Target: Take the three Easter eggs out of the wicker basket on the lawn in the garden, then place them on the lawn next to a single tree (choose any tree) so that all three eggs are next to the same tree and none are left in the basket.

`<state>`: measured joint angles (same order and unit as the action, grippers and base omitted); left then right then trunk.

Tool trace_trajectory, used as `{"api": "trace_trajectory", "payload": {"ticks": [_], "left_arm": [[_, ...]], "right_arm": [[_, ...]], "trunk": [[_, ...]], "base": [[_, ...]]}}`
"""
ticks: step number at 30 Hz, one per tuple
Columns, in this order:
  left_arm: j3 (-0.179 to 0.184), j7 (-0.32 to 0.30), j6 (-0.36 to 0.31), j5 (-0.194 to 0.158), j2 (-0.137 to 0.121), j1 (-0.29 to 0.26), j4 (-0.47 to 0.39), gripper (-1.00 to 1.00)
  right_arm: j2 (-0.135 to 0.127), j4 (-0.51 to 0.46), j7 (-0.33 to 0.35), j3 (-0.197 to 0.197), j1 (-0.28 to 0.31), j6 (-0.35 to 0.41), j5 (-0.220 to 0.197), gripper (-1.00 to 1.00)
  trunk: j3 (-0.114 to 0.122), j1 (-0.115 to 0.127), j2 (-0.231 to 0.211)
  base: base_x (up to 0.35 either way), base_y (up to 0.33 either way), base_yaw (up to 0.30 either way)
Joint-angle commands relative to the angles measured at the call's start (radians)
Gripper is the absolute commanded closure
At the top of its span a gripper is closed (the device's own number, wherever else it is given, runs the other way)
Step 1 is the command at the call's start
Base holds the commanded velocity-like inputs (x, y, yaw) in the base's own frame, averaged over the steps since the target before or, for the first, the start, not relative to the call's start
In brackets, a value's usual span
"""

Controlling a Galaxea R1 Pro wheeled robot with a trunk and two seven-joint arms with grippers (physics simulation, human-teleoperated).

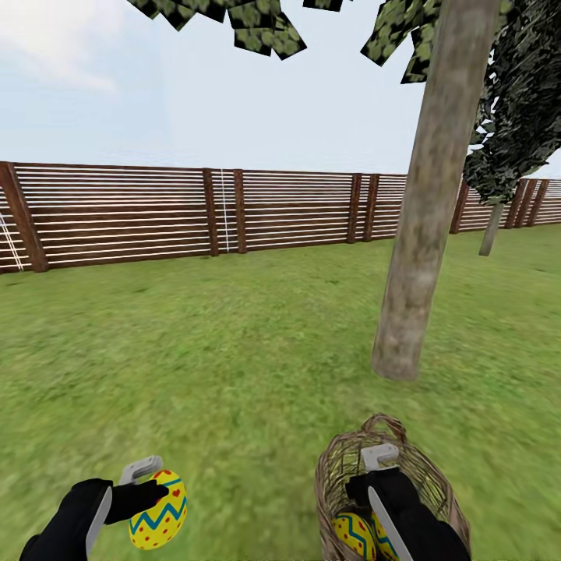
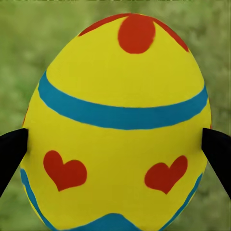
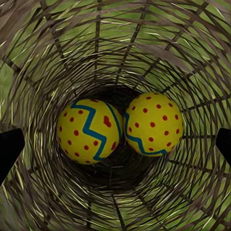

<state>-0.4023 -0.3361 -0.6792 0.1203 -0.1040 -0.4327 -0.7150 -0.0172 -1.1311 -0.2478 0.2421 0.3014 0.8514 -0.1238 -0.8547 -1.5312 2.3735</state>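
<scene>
Grass fills the ground of the head view: the lawn (image 1: 234, 351) runs back to a brown slatted fence (image 1: 156, 214) that closes the garden under a pale sky.

At the left, the left gripper (image 1: 152, 487) is clamped on an Easter egg (image 1: 159, 510), held just above the grass. In the left wrist view that egg (image 2: 118, 125) sits between the two black fingertips (image 2: 12, 154), each pressed to one flank; it is yellow with a red spot at its tip, a blue band below it, two red hearts and a blue zigzag at the lower edge.

Further right stands the tree (image 1: 428, 195), its pale grey-brown trunk rising bare from the lawn, with leaves at the top edge. Nothing lies on the grass between it and the arms. Behind it to the right is a darker tree (image 1: 518, 109) near the fence.

At the lower right, well short of the trunk, sits the wicker basket (image 1: 436, 475), and the right gripper (image 1: 372, 467) reaches into its mouth. In the right wrist view the black fingertips (image 3: 9, 147) stand wide apart at either side, gripping nothing, and two eggs lie touching side by side on the basket (image 3: 48, 57) bottom: one with a blue zigzag and red dots (image 3: 90, 130), the other red-dotted with a zigzag low down (image 3: 154, 124).

No writing or label can be read anywhere.
</scene>
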Motion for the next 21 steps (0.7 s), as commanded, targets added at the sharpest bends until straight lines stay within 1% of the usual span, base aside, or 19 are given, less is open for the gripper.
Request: {"api": "trace_trajectory", "payload": {"ticks": [1,3,13,21], "left_arm": [[-0.004,-0.009,-0.003,0.010,0.001,-0.001,-0.001,1.00],[-0.004,-0.009,-0.003,0.010,0.000,-0.001,-0.001,1.00],[-0.004,-0.009,-0.005,0.010,0.001,-0.001,0.000,1.00],[-0.004,-0.009,-0.003,0.010,0.000,-0.001,-0.001,1.00]], "right_arm": [[-0.001,-0.001,-0.010,0.003,0.001,0.003,-0.010,-1.00],[-0.002,-0.001,-0.010,0.003,0.001,0.003,-0.010,-1.00],[-0.002,-0.001,-0.010,0.003,0.001,0.003,-0.010,-1.00],[-0.001,0.000,-0.010,0.003,0.001,0.003,-0.010,-1.00]], "trunk": [[-0.001,0.000,0.000],[-0.001,0.000,0.000],[-0.032,-0.038,0.070],[-0.032,-0.038,0.070]], "base": [[0.000,0.000,0.000],[0.000,0.000,0.000],[0.000,0.000,0.000],[0.000,0.000,0.000]]}}
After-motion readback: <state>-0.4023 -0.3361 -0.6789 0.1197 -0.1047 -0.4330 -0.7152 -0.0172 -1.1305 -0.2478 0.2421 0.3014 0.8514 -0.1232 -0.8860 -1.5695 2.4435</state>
